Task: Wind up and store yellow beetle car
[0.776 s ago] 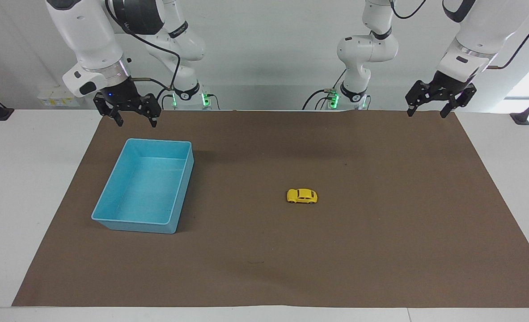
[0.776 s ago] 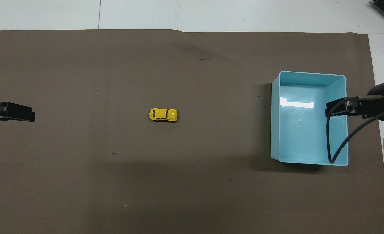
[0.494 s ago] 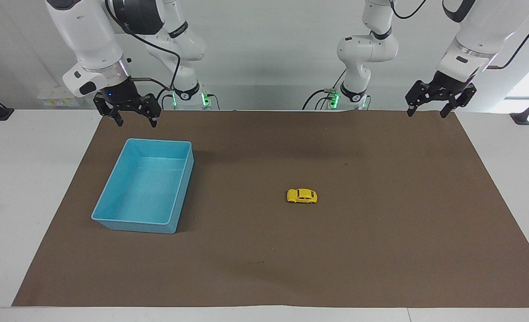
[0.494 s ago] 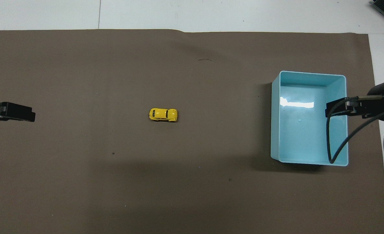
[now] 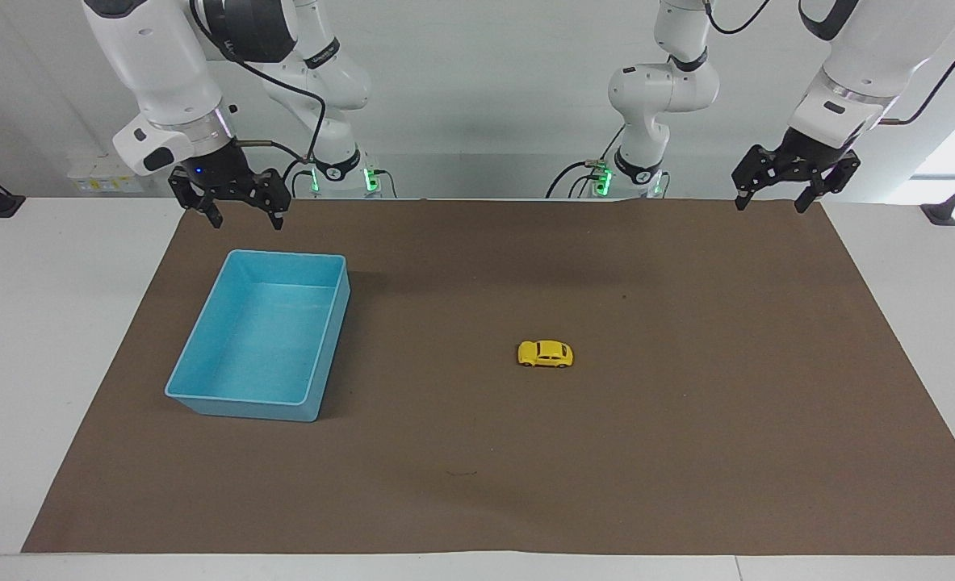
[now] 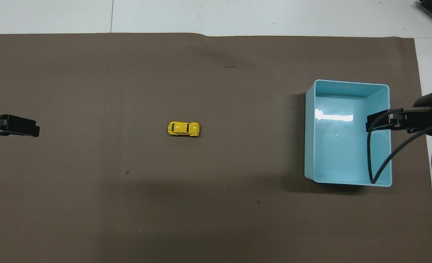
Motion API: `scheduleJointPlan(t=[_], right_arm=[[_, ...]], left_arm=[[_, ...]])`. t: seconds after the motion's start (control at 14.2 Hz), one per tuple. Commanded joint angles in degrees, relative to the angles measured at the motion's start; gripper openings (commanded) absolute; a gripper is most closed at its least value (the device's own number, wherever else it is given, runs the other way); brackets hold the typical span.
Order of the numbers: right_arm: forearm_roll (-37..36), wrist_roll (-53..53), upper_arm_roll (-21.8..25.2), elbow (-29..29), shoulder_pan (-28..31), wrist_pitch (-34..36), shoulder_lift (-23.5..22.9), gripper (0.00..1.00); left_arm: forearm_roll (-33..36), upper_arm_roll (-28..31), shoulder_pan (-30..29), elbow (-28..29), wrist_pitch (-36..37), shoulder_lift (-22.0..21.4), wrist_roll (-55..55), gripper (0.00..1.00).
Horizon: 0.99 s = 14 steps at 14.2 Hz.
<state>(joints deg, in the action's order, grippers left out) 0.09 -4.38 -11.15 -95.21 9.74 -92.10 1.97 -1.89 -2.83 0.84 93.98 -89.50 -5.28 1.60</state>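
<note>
Brown mat [image 5: 687,452] covers the table, blue bin [image 5: 203,387] sits toward the right arm's end, yellow beetle car [image 5: 545,353] mid-mat. Right gripper [image 5: 231,211] and left gripper [image 5: 776,198] hang wide open, empty. Tiny rounded car could easily roll away when pinched.

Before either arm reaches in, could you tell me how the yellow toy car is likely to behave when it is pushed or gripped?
The yellow beetle car stands on its wheels on the flat brown mat, so a nudge along its length would probably send it rolling. Its rounded, glossy body may slip between closing fingers. It looks rigid, small and likely light, so an off-centre touch could turn it.
</note>
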Motion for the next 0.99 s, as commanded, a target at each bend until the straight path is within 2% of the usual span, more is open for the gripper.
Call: scheduleJointPlan(t=[0.0,0.92], right_arm=[[1.4,-0.63,-0.36,0.03,0.81,0.34,0.49,1.0],[1.4,-0.63,-0.36,0.03,0.81,0.34,0.49,1.0]], left_arm=[[-0.4,-0.16,-0.58,0.24,-0.23,-0.44,-0.19,1.0],[-0.4,-0.16,-1.28,0.59,-0.41,-0.44,-0.28,1.0]])
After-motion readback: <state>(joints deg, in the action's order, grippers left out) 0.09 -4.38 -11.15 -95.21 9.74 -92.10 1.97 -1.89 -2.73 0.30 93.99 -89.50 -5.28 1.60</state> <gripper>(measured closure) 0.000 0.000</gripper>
